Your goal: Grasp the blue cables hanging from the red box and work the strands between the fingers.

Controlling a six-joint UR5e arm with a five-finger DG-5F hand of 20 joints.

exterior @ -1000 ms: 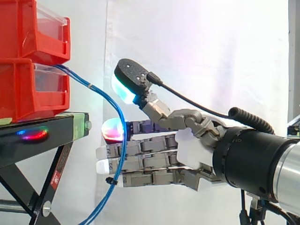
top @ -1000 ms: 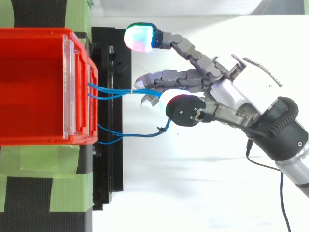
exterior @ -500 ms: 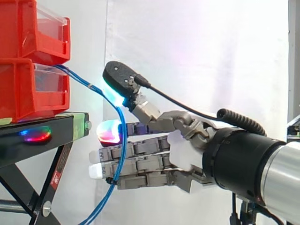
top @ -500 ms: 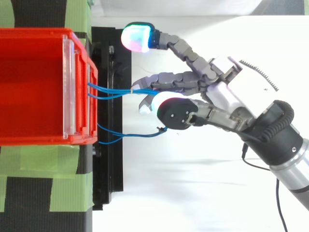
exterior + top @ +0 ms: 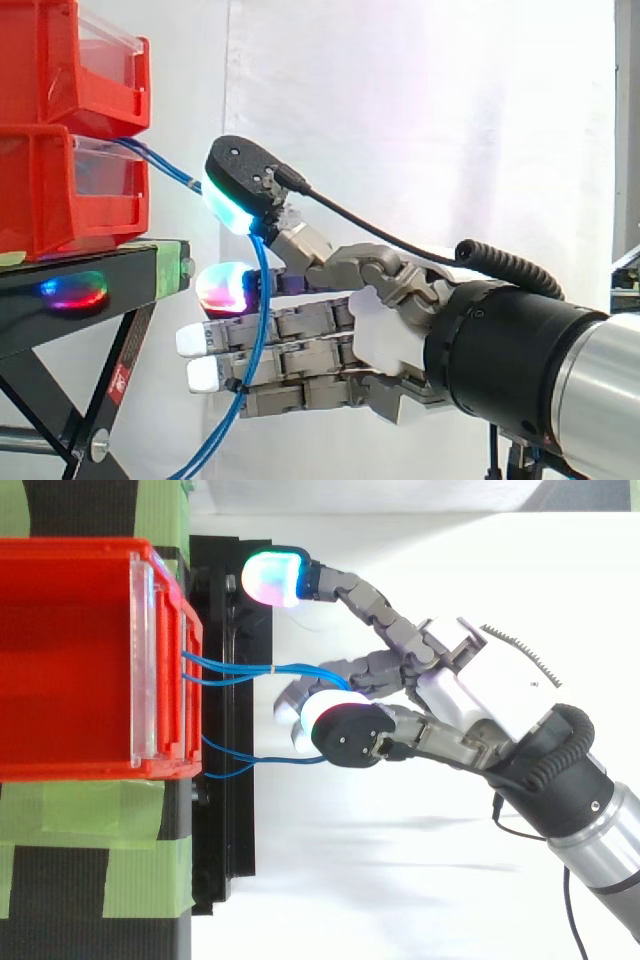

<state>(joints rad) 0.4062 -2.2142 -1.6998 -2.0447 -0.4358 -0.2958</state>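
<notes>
The arm came in from the right at about the height of the black stand [image 5: 90,290], its wrist level and the hand [image 5: 390,335] reaching left toward the 2 stacked red bins [image 5: 60,200]. The hand was open: its fingers [image 5: 300,345] lay straight and stacked one above another, pointing at the stand, while the thumb [image 5: 235,185] rose steeply above them, its pad glowing cyan-green on the underside. The blue cables [image 5: 300,668] left the front of the lower bin, passed behind the thumb pad, dropped across the straight fingers on the near side, touching them, and hung on below the hand; nothing clamped them. From above, 1 finger [image 5: 272,577] splayed well away from the rest, its green and magenta pad beside the stand's edge, and 2 strands joined by a small white tie ran from the bin's clear front into the gap between fingers and thumb. A further strand left the bin lower down and ended under the dark back of the thumb pad [image 5: 345,735]. Green tape [image 5: 100,810] flanked the bin there. The side view alone showed the cables' long loop hanging beneath the fingers.
</notes>
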